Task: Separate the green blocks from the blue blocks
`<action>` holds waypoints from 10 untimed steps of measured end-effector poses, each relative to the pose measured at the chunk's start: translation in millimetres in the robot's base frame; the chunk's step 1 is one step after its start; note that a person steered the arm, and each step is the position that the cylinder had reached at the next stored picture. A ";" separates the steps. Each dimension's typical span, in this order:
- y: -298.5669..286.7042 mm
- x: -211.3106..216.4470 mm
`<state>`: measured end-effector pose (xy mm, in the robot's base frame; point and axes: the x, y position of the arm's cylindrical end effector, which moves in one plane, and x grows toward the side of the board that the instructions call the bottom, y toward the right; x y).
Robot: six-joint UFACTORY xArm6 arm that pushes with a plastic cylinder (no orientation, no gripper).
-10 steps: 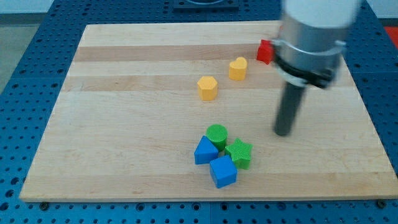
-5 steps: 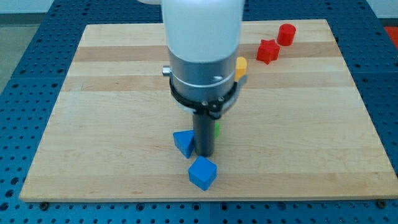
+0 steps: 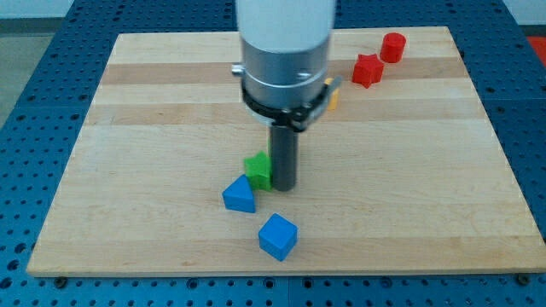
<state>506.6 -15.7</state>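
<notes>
My tip [image 3: 282, 186] rests on the board near the view's middle, touching the right side of a green block [image 3: 257, 169], probably the star, which is half hidden by the rod. A blue triangular block [image 3: 239, 195] lies just below and left of that green block, close to it. A blue cube [image 3: 278, 236] sits apart, lower down near the board's bottom edge. The second green block, a cylinder, is hidden behind the rod and arm.
A red star block [image 3: 368, 70] and a red cylinder [image 3: 393, 47] sit at the view's top right. A yellow block [image 3: 333, 95] peeks out from behind the arm. The wooden board [image 3: 128, 170] lies on a blue perforated table.
The rod swept in from the right into the cluster, then moved a little toward the board's far edge. The blue triangle slid left, the blue cube went left too, and a green block now shows left of the tip.
</notes>
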 end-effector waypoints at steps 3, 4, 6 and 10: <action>-28.0 11.8; 52.9 14.1; 48.0 -38.3; -9.8 -43.3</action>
